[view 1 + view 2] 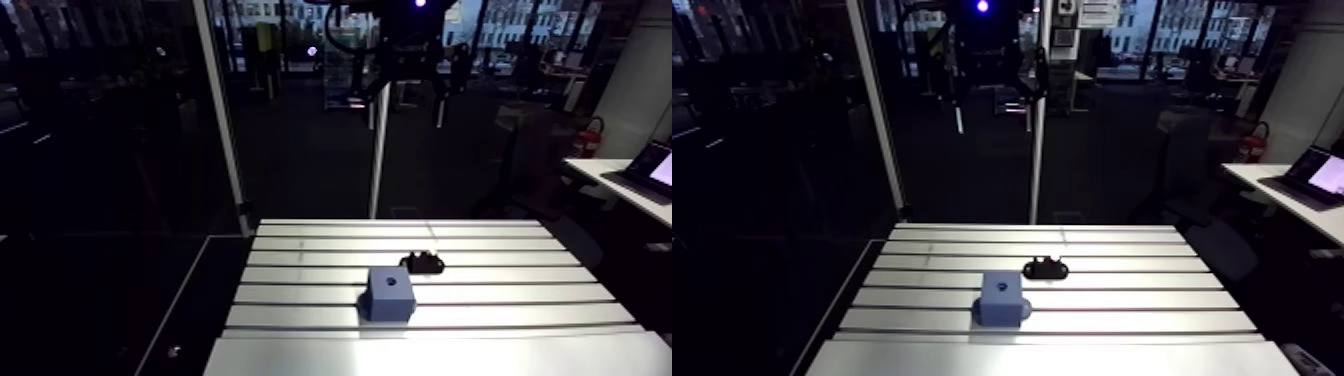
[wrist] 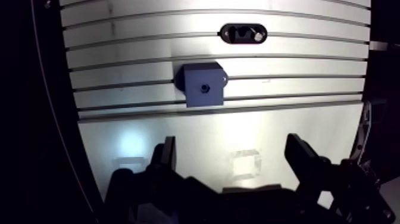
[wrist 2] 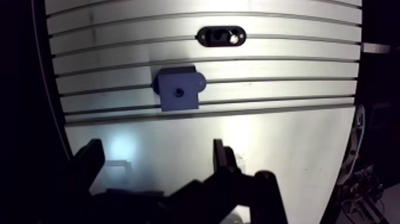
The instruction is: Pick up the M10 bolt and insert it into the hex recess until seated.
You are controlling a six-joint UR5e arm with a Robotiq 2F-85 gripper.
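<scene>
A blue block (image 2: 204, 85) with a small dark recess (image 2: 205, 87) in its upper face sits on the slotted table (image 2: 119, 65). Beyond it lies a black oval holder (image 2: 243, 33) with the bolt (image 2: 257, 36) showing as a shiny spot at one end. My gripper (image 2: 233, 154) hangs high above the table's smooth near strip, well short of the block. It is open, its fingers (image 2: 168, 156) wide apart with nothing between them. In the arm view the block (image 1: 390, 293) and the holder (image 1: 422, 263) sit mid-table, and the gripper (image 1: 992, 50) is dark and far overhead.
The table's left edge (image 2: 71, 119) drops into darkness beside the gripper. A smooth unslotted plate (image 1: 430, 355) forms the table's front strip. A white post (image 1: 378, 150) rises behind the table's back edge.
</scene>
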